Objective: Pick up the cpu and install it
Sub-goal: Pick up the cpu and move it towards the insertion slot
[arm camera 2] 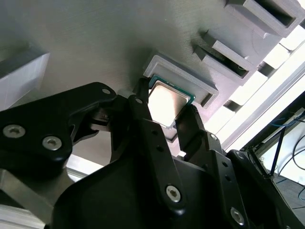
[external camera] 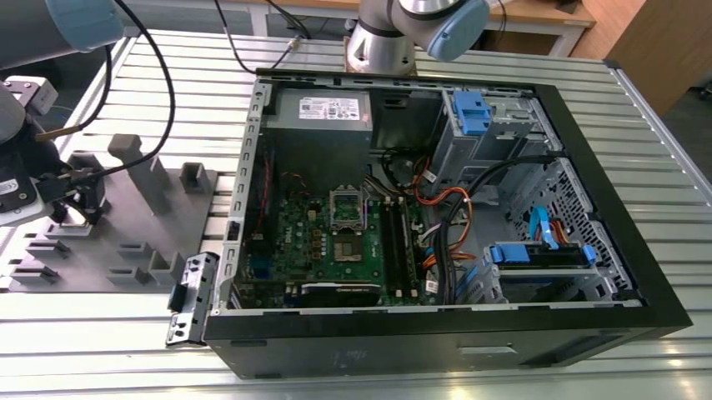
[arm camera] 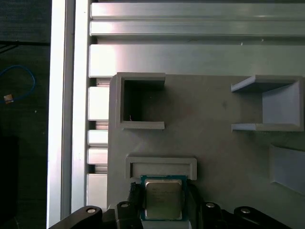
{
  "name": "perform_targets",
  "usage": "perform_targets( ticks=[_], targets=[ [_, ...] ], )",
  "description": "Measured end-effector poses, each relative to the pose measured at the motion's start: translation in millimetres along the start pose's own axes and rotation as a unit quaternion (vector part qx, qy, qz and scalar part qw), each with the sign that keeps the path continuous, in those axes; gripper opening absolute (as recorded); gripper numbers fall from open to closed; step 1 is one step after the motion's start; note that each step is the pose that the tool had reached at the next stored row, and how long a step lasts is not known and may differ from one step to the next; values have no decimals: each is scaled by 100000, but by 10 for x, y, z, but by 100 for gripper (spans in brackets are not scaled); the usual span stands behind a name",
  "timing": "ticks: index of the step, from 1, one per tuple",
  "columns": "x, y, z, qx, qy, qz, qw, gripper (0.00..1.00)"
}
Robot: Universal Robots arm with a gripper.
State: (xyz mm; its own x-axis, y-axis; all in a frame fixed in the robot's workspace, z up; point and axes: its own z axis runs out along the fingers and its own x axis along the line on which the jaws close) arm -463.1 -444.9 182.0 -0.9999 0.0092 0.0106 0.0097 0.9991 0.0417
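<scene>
The cpu [arm camera: 163, 199] is a small square chip with a silvery top and a thin green edge. It sits in a low holder on the grey fixture plate [arm camera: 214, 129]. In the second wrist view the cpu [arm camera 2: 166, 101] sits between two black fingers [arm camera 2: 142, 107] that are closing on its opposite edges. My gripper [arm camera: 163, 193] is closing on it. In the exterior view the gripper [external camera: 72, 212] hangs over the fixture plate [external camera: 133, 250] at the exterior view's left. The motherboard socket [external camera: 348, 205] lies inside the open computer case.
The open black computer case [external camera: 445, 325] stands in the middle of the slatted metal table [external camera: 668, 167], with cables, a power supply and blue drive brackets inside. Upright grey blocks [external camera: 139, 171] and pockets rise from the fixture plate near the gripper. A second robot base [external camera: 384, 46] stands behind the case.
</scene>
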Motion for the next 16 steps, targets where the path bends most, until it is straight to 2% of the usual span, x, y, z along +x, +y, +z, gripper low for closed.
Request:
perform_targets(
  ticks=[12, 16],
  targets=[
    [0, 0, -1, -3, -3, -62, 100000, 47],
    [0, 2, -35, -21, -6, -64, 100000, 47]
  ],
)
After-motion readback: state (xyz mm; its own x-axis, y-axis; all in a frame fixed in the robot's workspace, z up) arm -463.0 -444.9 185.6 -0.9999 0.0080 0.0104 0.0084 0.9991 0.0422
